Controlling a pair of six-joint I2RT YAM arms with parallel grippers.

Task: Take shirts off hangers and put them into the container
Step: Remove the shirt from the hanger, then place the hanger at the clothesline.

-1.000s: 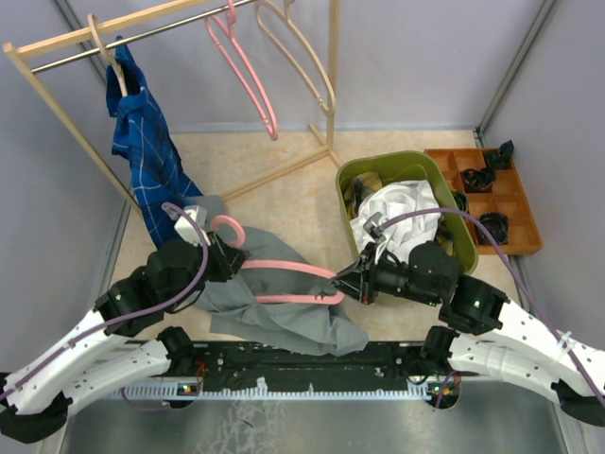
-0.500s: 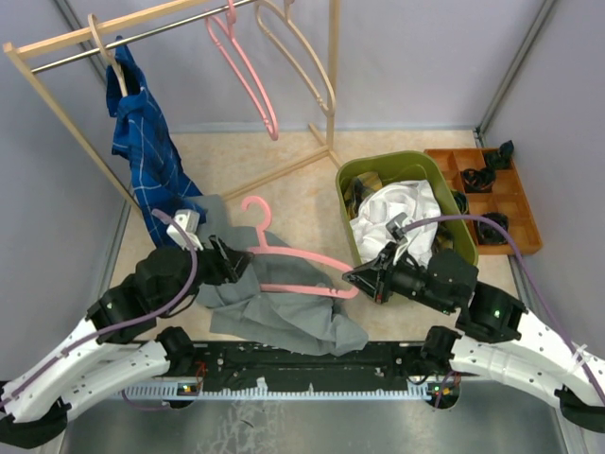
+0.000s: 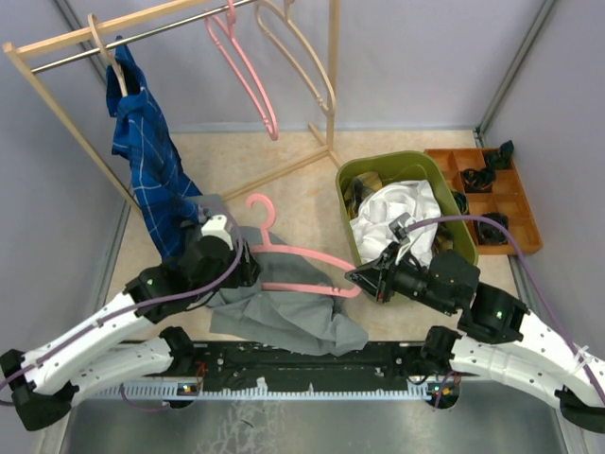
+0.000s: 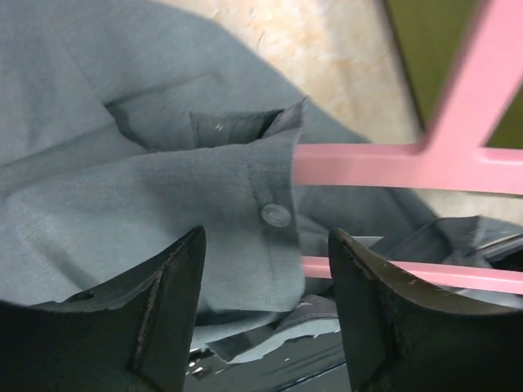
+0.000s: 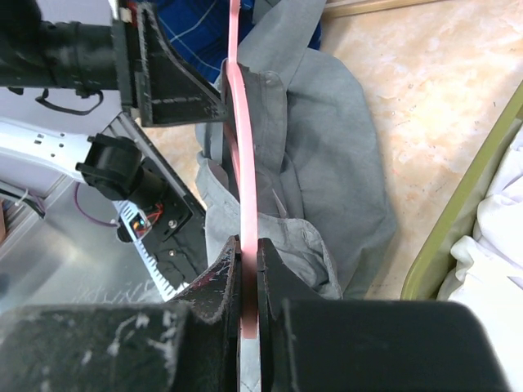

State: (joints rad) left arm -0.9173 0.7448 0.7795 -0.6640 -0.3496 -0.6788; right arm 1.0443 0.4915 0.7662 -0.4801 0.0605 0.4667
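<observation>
Top external view: a grey shirt [image 3: 284, 317] lies crumpled on the table [image 3: 284, 170] just ahead of the arm bases. A pink hanger [image 3: 302, 257] lies across it with its hook pointing to the far side.
Left gripper [image 3: 248, 270]: its jaws stand apart and grip nothing. It sits low over the shirt at the hanger's left end.
Left wrist view: the shirt's buttoned edge lies between the two fingers [image 4: 163, 310]. The hanger's pink bar slips under that edge and runs off to the right.
Right gripper [image 3: 354, 276]: it is clamped on the right end of the pink hanger. The right wrist view shows the bar pinched tight between the fingers [image 5: 221, 286].
Container [image 3: 397, 159]: the olive-green basin stands just right of the grey shirt, beyond the right gripper.
In the container: a white shirt [image 3: 397, 213] is heaped inside, and a bit of plaid shirt [image 3: 364, 186] shows at the far left corner.
Blue shirt [image 3: 146, 161]: it hangs from a pale hanger [image 3: 104, 47] on the rack [image 3: 331, 76] at far left, and its hem reaches down near the left arm.
Rack rod: a second pink hanger [image 3: 248, 76] and a second pale hanger [image 3: 302, 57] hang on it bare.
Orange tray [image 3: 526, 232]: it sits just beside the container's right wall, with small dark things in its compartments.
</observation>
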